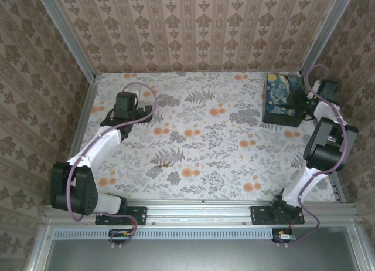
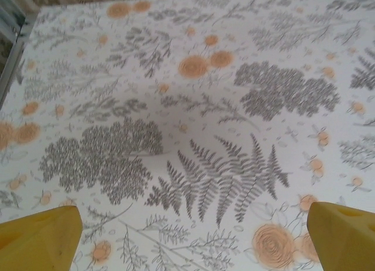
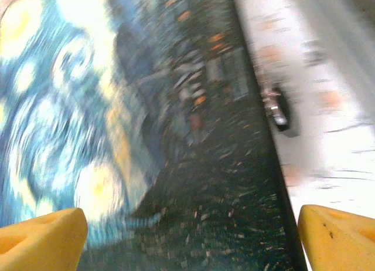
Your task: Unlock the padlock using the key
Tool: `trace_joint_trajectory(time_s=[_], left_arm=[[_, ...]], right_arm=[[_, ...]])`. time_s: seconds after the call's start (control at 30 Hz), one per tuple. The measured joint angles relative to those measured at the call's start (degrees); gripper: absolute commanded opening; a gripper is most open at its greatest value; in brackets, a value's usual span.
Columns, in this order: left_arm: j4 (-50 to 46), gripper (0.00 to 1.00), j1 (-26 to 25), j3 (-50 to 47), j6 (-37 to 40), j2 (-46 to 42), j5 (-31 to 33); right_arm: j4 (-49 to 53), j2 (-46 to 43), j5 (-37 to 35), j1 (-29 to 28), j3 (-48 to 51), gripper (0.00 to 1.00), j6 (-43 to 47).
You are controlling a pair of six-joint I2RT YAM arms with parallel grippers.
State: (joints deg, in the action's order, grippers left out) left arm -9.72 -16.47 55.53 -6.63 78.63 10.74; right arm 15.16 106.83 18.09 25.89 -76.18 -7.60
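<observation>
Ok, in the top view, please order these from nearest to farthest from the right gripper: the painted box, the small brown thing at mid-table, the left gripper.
From the right gripper:
1. Painted box, just beside it, at the far right.
2. Small brown thing, mid-table, left of centre; too small to identify.
3. Left gripper, at the far left.

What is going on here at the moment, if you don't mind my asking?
Two robot arms stand over a flower-patterned table. The right pincer hangs open just above the black box with the blue-and-yellow painted lid, at the far right corner; its wrist picture is blurred. The left pincer hangs open over bare tabletop at the far left. Neither holds anything.
</observation>
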Motion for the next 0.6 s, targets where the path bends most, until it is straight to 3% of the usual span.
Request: trace_joint_trajectory(time_s=[0.4, 0.6], left_arm=[[-1.8, 1.0, -3.5, 3.8, 1.9, 1.4, 1.3], [-2.4, 1.0, -3.4, 3.8, 2.3, 1.4, 2.0]], right_arm=[[5.3, -1.2, 9.2, -27.1, 3.6, 0.91, 5.9], [7.3, -5.3, 4.1, -24.7, 1.5, 0.93, 5.7]])
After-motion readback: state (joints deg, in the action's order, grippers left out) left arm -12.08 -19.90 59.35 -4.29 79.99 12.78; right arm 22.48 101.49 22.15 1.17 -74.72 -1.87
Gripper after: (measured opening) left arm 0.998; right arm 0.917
